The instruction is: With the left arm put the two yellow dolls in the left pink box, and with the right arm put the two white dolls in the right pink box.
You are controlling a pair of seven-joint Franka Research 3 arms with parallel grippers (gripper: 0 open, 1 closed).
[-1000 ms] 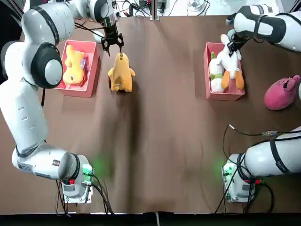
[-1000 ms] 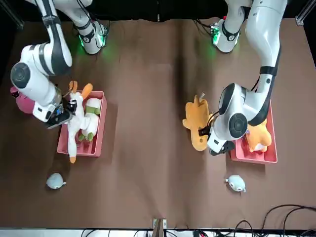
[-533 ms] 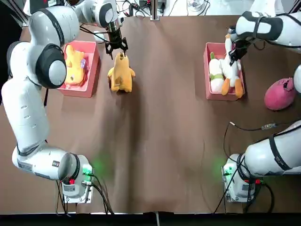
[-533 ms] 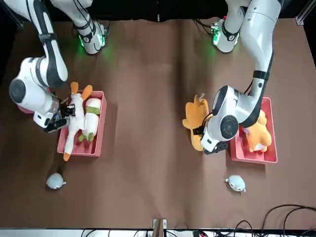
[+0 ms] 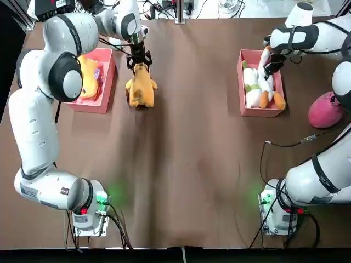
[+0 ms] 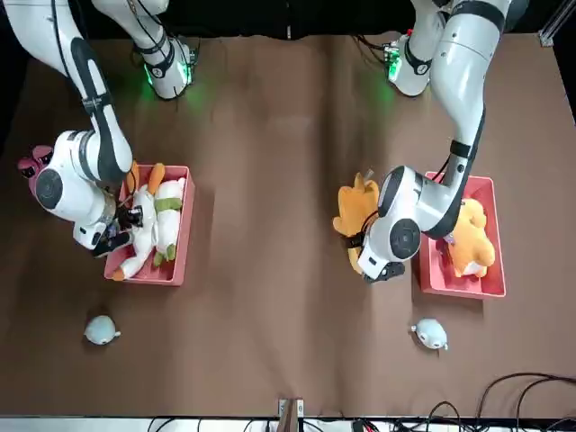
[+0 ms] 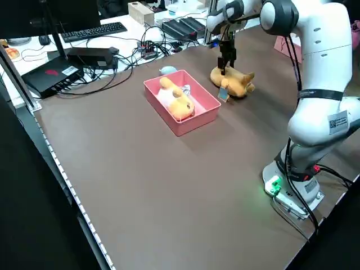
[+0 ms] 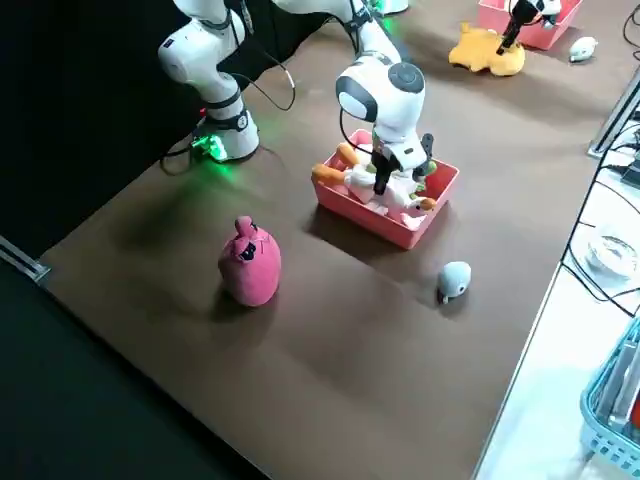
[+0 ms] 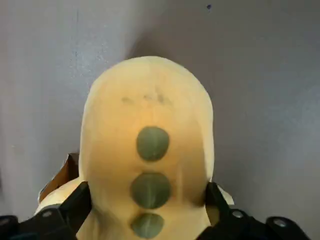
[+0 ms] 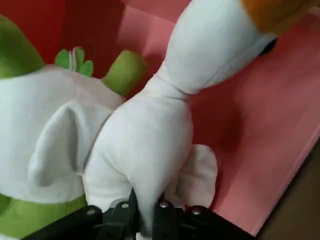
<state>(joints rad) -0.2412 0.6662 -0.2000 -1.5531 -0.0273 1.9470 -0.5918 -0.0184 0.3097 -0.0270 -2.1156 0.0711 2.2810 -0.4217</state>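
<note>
In the top view's upper left, the left gripper [image 5: 139, 61] straddles the yellow plush doll [image 5: 141, 87] beside the left pink plastic box [image 5: 107, 82], while at upper right the right gripper [image 5: 269, 69] pinches the white plush duck doll [image 5: 267, 82] inside the right pink plastic box [image 5: 241, 87].

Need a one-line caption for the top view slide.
Left gripper straddles the yellow doll beside the left pink box; right gripper lowers a white doll into the right pink box.

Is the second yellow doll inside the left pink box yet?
Out. The yellow doll lies on the table beside the left pink box, left gripper over it.
</note>
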